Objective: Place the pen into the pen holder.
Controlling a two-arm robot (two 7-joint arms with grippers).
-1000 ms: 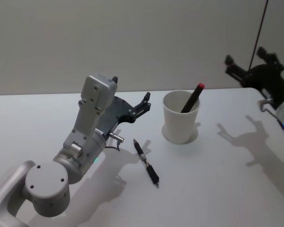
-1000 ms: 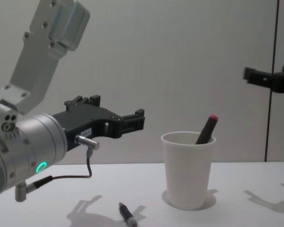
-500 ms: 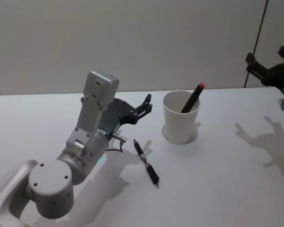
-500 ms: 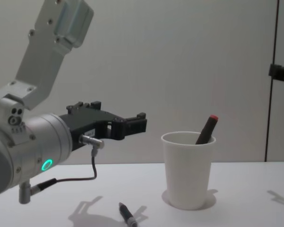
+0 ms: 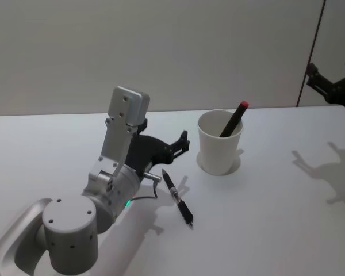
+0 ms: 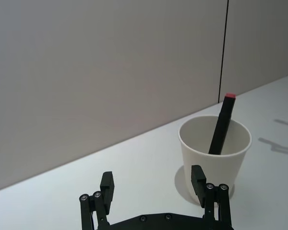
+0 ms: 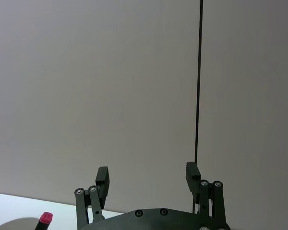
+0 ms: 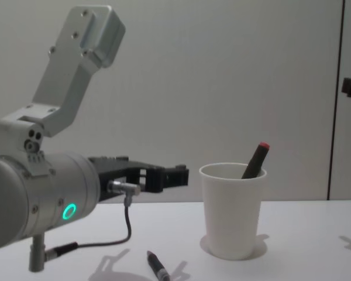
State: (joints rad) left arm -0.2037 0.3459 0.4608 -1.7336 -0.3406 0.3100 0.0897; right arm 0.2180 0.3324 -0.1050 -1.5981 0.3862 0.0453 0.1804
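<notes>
Head view shows the pen (image 5: 177,198) lying flat on the white table (image 5: 276,224), to the left of the pen holder (image 5: 219,146) and apart from it. That cup stands upright with a dark red-capped marker (image 5: 234,119) leaning on its rim. My left gripper (image 6: 152,177) hovers near the pen's far end, fingers spread and empty. My right gripper (image 7: 147,170) is raised at the far right, fingers apart too.

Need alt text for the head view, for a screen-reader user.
A black pen lies flat on the white table. The left gripper is open near the pen's far end and not touching it. To the right stands the white pen holder, with a red-tipped pen leaning inside. The right gripper hangs open, raised at the far right.
</notes>
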